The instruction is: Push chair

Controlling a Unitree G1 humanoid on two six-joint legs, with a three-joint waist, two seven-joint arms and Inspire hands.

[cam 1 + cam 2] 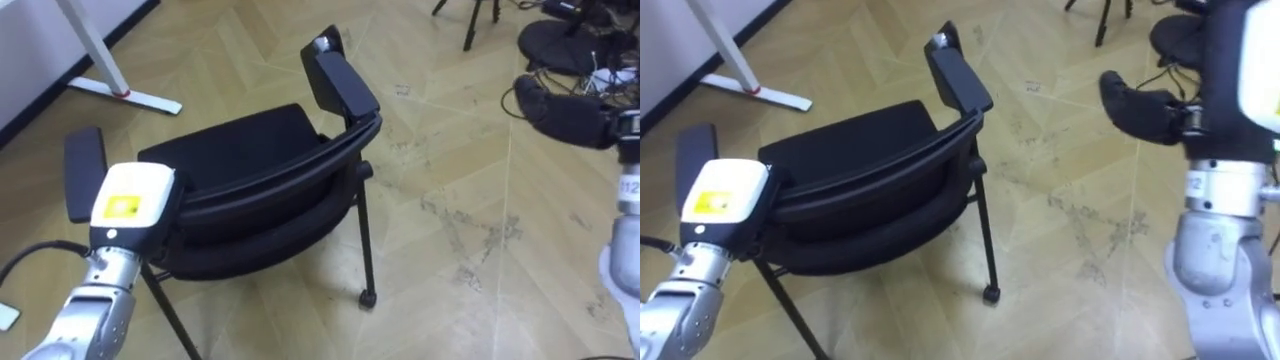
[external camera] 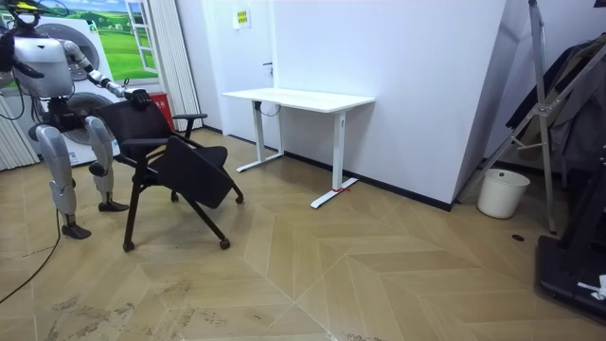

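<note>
chair (image 1: 250,190) | stood on floor (image 1: 470,250) near desk foot (image 1: 125,95), backrest toward robot | left hand (image 1: 130,205) set at backrest's left end, grip cannot be told | right hand (image 1: 1140,105) held clear, open | step judged: contact being taken | next: right hand to be placed, even push required

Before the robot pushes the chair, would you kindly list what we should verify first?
1. Left hand at the backrest of the chair: ok.
2. Left hand's hold on it: cannot tell, hidden behind the backrest.
3. Right hand on the chair: not ok, it hangs apart to the right.
4. Floor ahead of the chair bare: ok.
5. White desk well apart from the chair: ok.
</note>
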